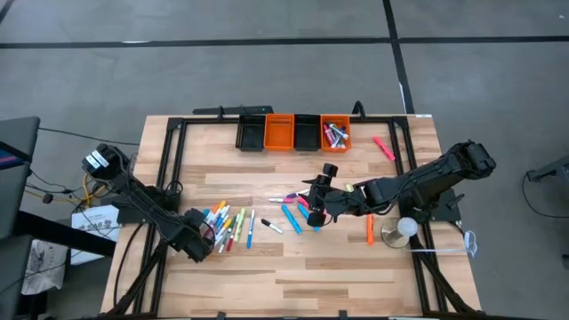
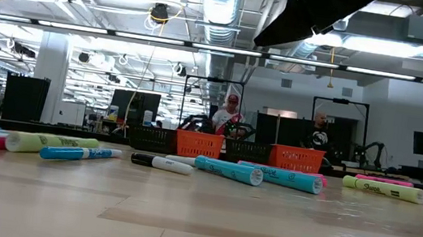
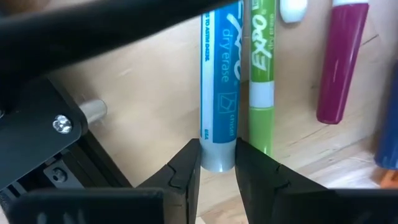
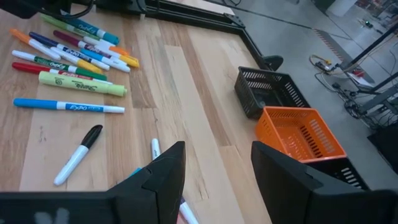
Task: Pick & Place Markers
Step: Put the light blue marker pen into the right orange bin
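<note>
A cluster of mixed-colour markers (image 1: 229, 226) lies flat on the wooden table at the left. My left gripper (image 1: 209, 235) stands at the cluster's left side, pointing down, shut on a blue dry-erase marker (image 3: 219, 81). That marker lies next to a green marker (image 3: 262, 62). More markers (image 1: 292, 217) lie at the table's middle, under my right gripper (image 1: 320, 201). In the right wrist view my right gripper (image 4: 214, 168) is open above the table with nothing between its fingers. My left gripper pinches the blue marker's rounded end (image 3: 217, 163) between its two fingers, one on each side of the barrel. The fingers come from above, pointing down, and lie across the marker. The marker lies level, parallel to the green marker; whether it is off the table I cannot tell.
A row of black and orange bins (image 1: 293, 132) stands at the far edge; the rightmost orange bin (image 1: 335, 135) holds several markers. A pink marker (image 1: 383, 148) and an orange marker (image 1: 370, 229) lie at the right, near a white round object (image 1: 404, 228). A black frame (image 1: 169, 151) edges the table.
</note>
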Tool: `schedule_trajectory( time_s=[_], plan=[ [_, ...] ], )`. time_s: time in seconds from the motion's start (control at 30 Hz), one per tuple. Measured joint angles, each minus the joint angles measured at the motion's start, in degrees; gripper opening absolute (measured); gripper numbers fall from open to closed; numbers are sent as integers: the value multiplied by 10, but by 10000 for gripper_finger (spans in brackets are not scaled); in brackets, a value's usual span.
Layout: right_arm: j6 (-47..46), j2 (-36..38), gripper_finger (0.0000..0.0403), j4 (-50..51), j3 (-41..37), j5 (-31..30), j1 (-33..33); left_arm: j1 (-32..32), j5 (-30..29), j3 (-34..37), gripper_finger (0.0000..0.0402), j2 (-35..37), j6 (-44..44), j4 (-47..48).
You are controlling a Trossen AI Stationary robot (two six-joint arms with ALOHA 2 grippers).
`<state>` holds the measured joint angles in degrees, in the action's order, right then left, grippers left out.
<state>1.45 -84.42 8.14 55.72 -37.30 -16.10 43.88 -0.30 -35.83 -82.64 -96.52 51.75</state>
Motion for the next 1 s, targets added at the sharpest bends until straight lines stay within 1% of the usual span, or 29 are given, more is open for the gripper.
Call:
schedule_trajectory(
  time_s=[0.37, 1.0],
  plan=[
    [0, 0, 175, 0, 0, 0, 0, 0, -3, 0, 107, 0, -4, -6],
    [0, 0, 179, 0, 0, 0, 2, 0, -2, 0, 107, 1, -13, -8]
  ],
)
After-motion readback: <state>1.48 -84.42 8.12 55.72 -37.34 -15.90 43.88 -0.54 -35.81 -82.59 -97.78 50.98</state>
